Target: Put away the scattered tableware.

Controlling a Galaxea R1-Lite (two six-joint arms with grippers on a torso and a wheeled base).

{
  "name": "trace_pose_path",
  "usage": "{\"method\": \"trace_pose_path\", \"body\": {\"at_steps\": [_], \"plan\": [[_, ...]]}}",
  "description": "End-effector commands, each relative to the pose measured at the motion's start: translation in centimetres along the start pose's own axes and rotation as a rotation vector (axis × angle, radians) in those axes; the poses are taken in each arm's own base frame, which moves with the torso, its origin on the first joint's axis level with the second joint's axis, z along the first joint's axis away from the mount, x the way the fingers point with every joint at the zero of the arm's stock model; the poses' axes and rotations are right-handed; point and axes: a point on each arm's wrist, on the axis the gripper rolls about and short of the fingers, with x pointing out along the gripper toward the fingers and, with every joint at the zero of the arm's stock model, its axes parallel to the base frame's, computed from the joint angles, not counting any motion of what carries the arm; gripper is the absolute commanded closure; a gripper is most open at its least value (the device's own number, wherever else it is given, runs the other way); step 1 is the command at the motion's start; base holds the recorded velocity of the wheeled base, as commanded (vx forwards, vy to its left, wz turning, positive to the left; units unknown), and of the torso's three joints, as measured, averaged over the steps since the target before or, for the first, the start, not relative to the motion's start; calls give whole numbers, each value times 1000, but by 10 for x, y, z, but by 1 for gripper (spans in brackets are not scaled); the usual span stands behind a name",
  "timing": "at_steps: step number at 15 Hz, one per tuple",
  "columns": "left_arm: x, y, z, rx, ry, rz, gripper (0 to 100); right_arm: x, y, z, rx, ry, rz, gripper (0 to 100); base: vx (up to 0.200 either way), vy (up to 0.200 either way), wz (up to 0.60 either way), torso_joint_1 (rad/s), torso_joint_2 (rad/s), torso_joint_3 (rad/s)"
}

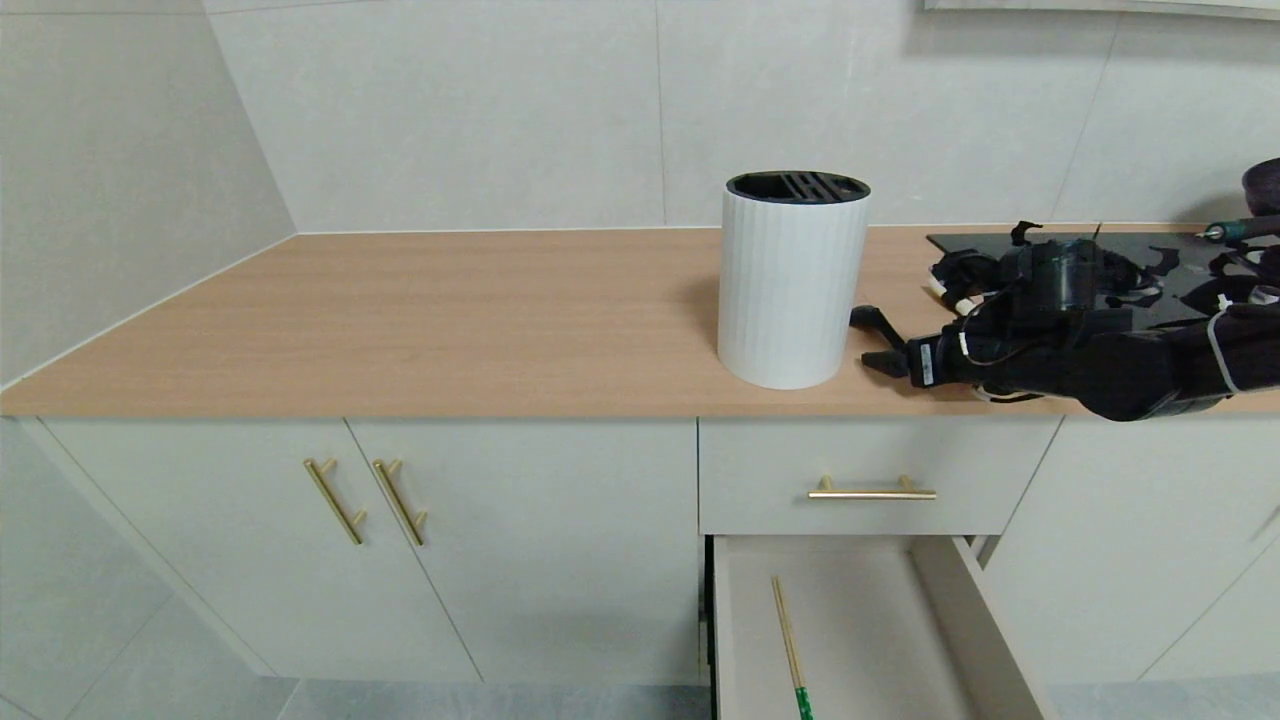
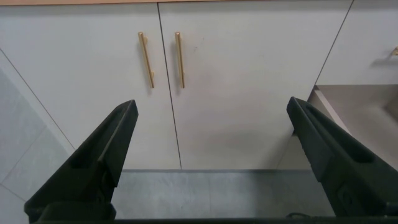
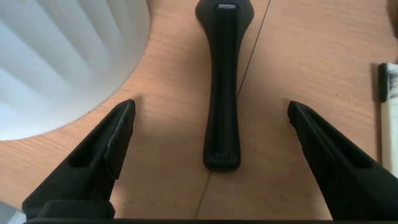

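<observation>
A black utensil handle [image 3: 222, 87] lies flat on the wooden counter [image 1: 450, 320], just right of a white ribbed utensil holder [image 1: 792, 285] with a black slotted top. My right gripper [image 1: 874, 341] is low over the counter beside the holder, open, with one finger on each side of the handle and touching neither; in the right wrist view the right gripper [image 3: 210, 118] straddles it, with the holder [image 3: 62, 56] close by. A pair of chopsticks [image 1: 789, 640] with green ends lies in the open drawer [image 1: 940, 600]. My left gripper [image 2: 211, 109] hangs open in front of the cabinet doors, holding nothing.
A black cooktop [image 1: 1100, 250] with dark items lies on the counter behind my right arm. A thin white and black object [image 3: 388, 106] rests on the counter near the handle. Cabinet doors with gold handles [image 2: 163, 59] stand shut, left of the open drawer [image 2: 367, 102].
</observation>
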Motion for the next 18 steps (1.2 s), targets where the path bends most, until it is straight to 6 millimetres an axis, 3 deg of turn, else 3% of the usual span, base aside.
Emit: {"method": "trace_pose_path", "body": {"at_steps": [1,8,11,13,14,15,16,18], "plan": [[0,0,0,0,1,1,0,3,0,-2,0,5,1,100,0,0,0,0,0,0],[0,0,0,0,0,1,0,5,0,-4,1,13,-4,100,0,0,0,0,0,0],[0,0,0,0,0,1,0,-9,0,11,51,-26,-14,100,0,0,0,0,0,0],[0,0,0,0,0,-1,0,-28,2,22,94,-28,-13,100,0,0,0,0,0,0],[0,0,0,0,0,-1,0,-62,6,32,140,-4,-12,100,0,0,0,0,0,0],[0,0,0,0,1,1,0,-76,7,34,161,14,-12,100,0,0,0,0,0,0],[0,0,0,0,1,-1,0,-108,12,31,176,46,-11,100,0,0,0,0,0,0],[0,0,0,0,0,-1,0,-148,19,19,181,78,-9,100,0,0,0,0,0,0]]}}
